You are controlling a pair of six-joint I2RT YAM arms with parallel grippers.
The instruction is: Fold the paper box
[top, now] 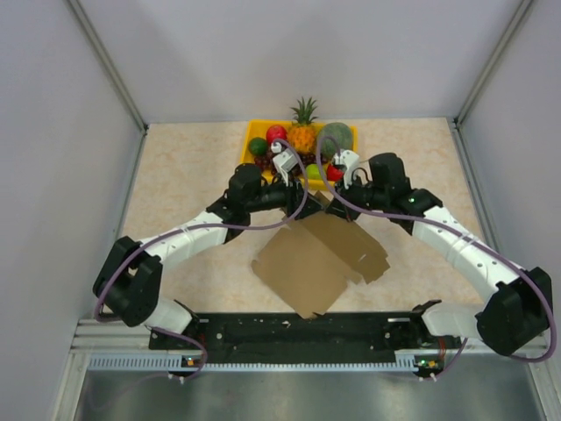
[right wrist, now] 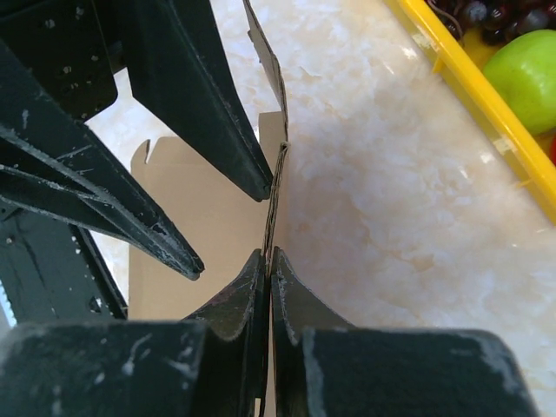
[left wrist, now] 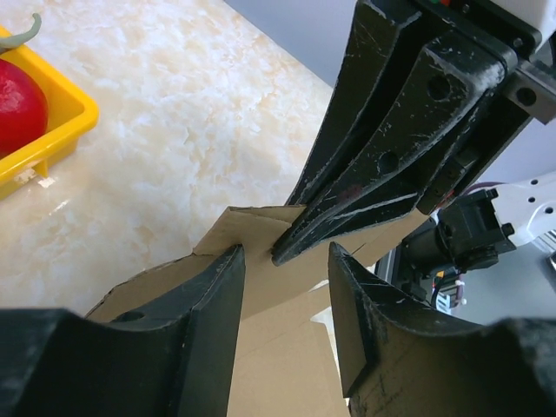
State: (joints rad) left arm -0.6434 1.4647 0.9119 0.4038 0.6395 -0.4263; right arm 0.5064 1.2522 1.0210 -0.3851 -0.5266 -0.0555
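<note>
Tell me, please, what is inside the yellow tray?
Seen in the tray: a pineapple, a melon, a red apple, a green apple and dark grapes. The arms cover only bits of its near part, so anything under those bits is hidden.

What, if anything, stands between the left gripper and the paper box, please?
Nothing visible does: the open left gripper sits right at the raised edge of the paper box. The only thing close by is the right gripper, shut on that same edge just ahead of it.
</note>
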